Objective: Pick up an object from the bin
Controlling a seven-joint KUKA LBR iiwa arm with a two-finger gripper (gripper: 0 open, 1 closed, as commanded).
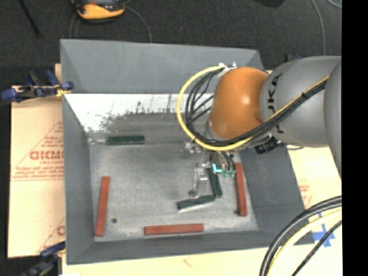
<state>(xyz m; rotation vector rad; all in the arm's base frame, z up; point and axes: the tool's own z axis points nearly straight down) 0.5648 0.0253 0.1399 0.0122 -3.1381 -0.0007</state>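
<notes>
Your hand (202, 183) sits beside a dark green flat bar (217, 185) in the grey metal bin (161, 79); you cannot tell its grip.

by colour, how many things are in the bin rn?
Red-brown bars: 3, at the left, front and right
Dark green bars: 2, at the back and under the gripper
Total: 5. A dark green piece beside the gripper may be a sixth; cannot tell.
</notes>
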